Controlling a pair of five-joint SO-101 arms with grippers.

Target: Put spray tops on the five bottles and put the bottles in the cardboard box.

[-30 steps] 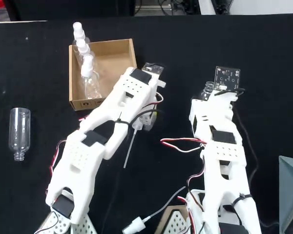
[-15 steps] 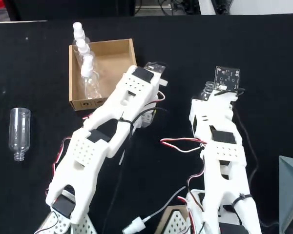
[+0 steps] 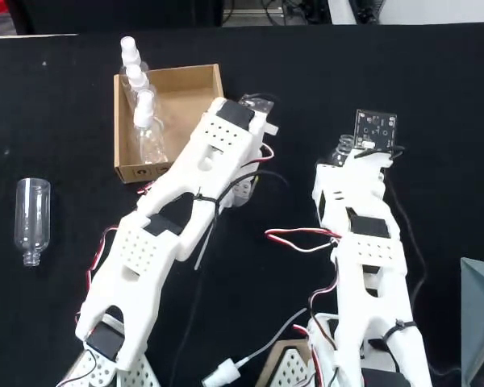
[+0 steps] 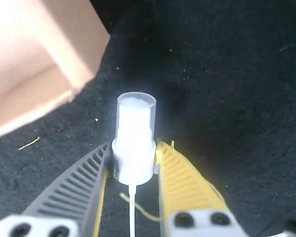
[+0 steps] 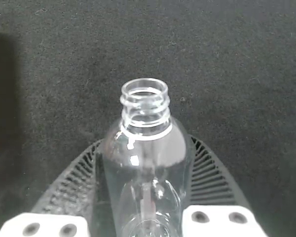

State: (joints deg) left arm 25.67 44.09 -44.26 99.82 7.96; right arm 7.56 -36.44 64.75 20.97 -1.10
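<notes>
left claw (image 4: 133, 150) is clenched on a white spray top (image 4: 134, 131). it grips the collar from both sides, with the nozzle cap pointing out past the fingertips and the thin dip tube (image 4: 131, 210) trailing back between the fingers. it hangs just off the near right corner of the cardboard box (image 3: 189, 97), above the black worktop (image 3: 436, 81). right claw (image 5: 145, 143) is grasping an open bottle (image 5: 144, 116) round its shoulder, with the threaded neck bare and pointing away from the arm. in the high view that bottle is well to the right of the box, apart from the left arm.

the step in hand looks like mating this top to that bottle. the tube has to go in first. it looks long and springy, so i would line its free end up with the mouth before closing the gap, then slide along the bottle's axis rather than across it. collar and neck should meet square, or the thread will likely cross and jam. the right grip needs to be firm enough that the bottle does not spin when the top is twisted.

three capped bottles (image 3: 143, 121) sit along the left wall of the box. one loose bottle (image 3: 31, 214) lies uncapped well out to the left on the worktop. a spare spray top (image 3: 223, 372) lies at the near edge between the arm bases.
</notes>
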